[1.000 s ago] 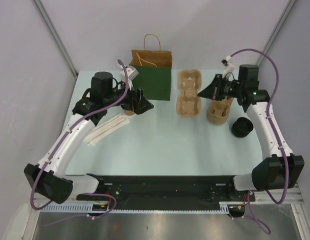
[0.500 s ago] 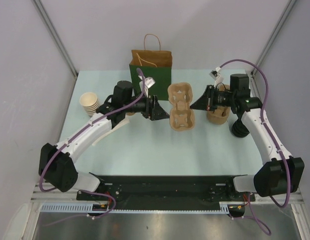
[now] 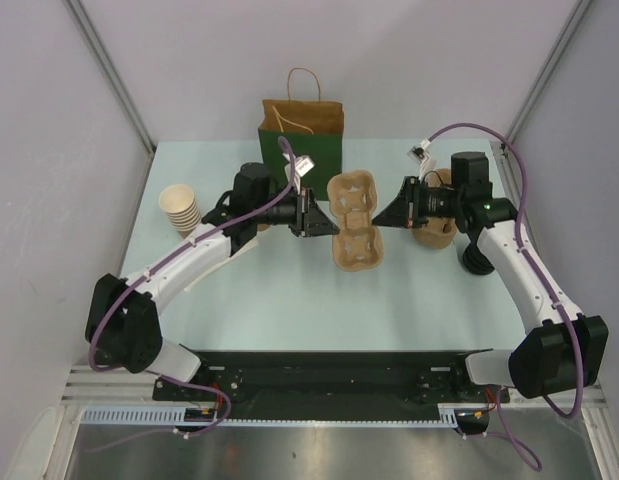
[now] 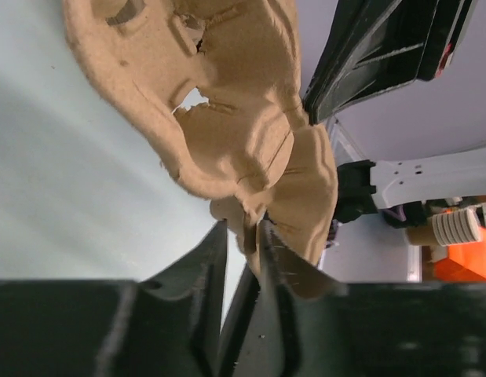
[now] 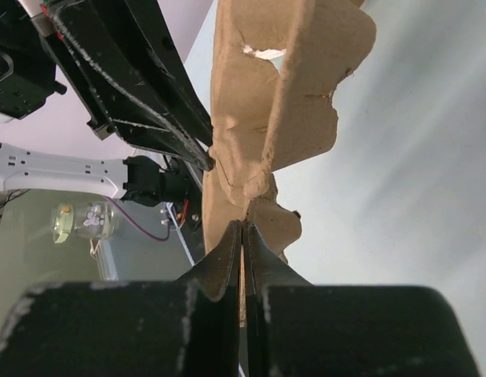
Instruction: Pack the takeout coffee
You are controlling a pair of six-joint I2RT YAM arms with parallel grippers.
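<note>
Between the arms, the cup carrier (image 3: 353,222) was pinched on opposite edges by the left gripper (image 3: 323,216) and right gripper (image 3: 385,213). Probably a handover or separating step. No lidded coffee showed anywhere; setting the carrier down comes next.

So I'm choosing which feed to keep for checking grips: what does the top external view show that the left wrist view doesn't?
Only the top view shows the green bag, the stack of lidless cups, the second carrier behind the right arm, and both arms whole. Only the left wrist view shows the left gripper up close, its fingers either side of the carrier's rim. Both show the pulp cup carrier held between the two grippers, with the right gripper on its far side.
</note>
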